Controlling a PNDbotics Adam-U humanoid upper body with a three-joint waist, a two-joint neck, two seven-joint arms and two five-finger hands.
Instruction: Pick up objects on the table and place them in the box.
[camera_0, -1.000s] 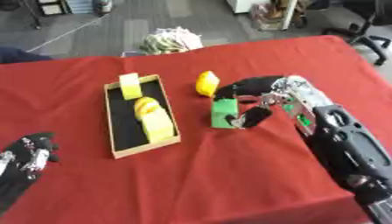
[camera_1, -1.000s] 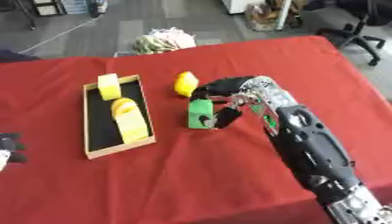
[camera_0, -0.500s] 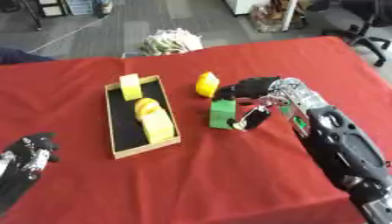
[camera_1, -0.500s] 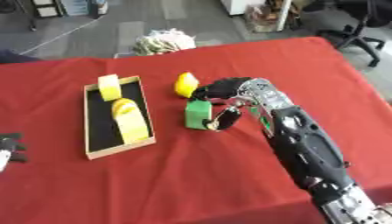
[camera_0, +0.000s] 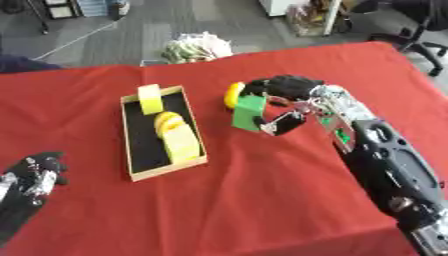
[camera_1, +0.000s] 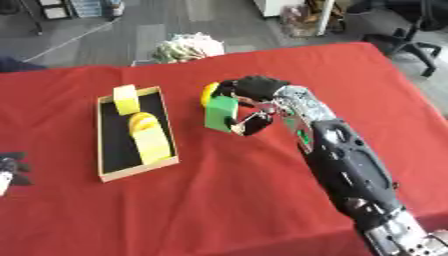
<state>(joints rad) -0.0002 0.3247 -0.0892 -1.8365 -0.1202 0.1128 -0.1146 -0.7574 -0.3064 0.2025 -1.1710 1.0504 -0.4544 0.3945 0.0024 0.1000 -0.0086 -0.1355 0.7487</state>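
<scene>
1. Across the red surface, bare cloth lies open toward the near edge.
2. Left of centre, the box holds yellow pieces.
3. Right hand, fingers curled, pinches the green block beside a yellow object (right of the box).
4. Left hand rests lower left, fingers relaxed.

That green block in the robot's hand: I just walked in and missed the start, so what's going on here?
The robot's right hand has its fingers curled round a green block and holds it just right of the box on the red table. A yellow object lies right behind the block. The box already holds a pale yellow block at its far end and more yellow pieces in the middle. The left hand rests idle at the lower left corner.
</scene>
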